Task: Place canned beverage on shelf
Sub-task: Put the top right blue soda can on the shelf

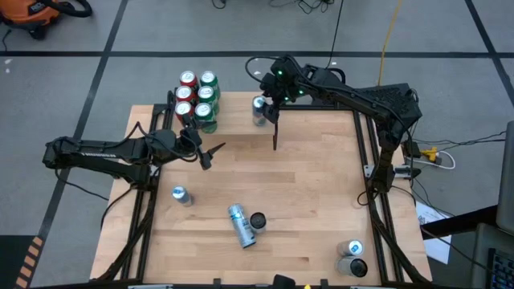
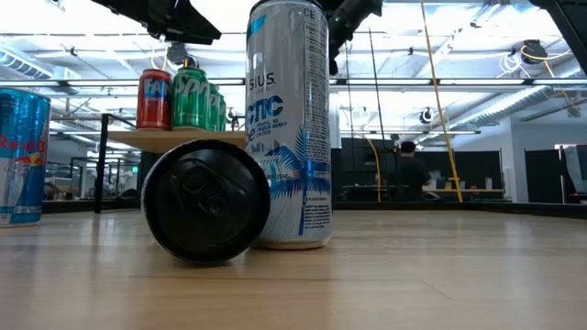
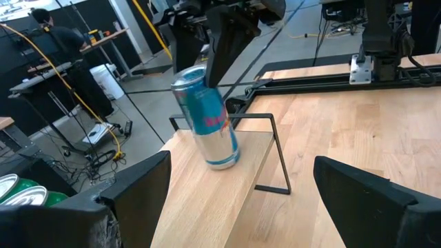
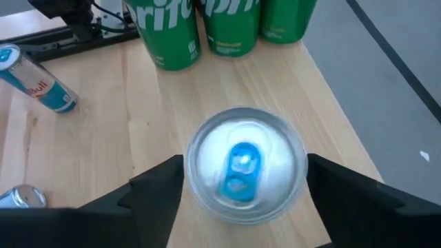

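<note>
A slim blue canned beverage stands upright on its base at the right end of the shelf, a light-wood board with black uprights at the table's far edge. My right gripper is open above it, pointing steeply down, one finger close on either side of the can's top without touching it. The left wrist view shows the same can on the board beside a black upright. Red and green cans stand on the shelf's left end. My left gripper waits open over the table, left of centre.
On the table stand a small can at the left, a tall can lying on its side beside a black can at the near middle, and two cans at the near right corner. Bare wood lies between them.
</note>
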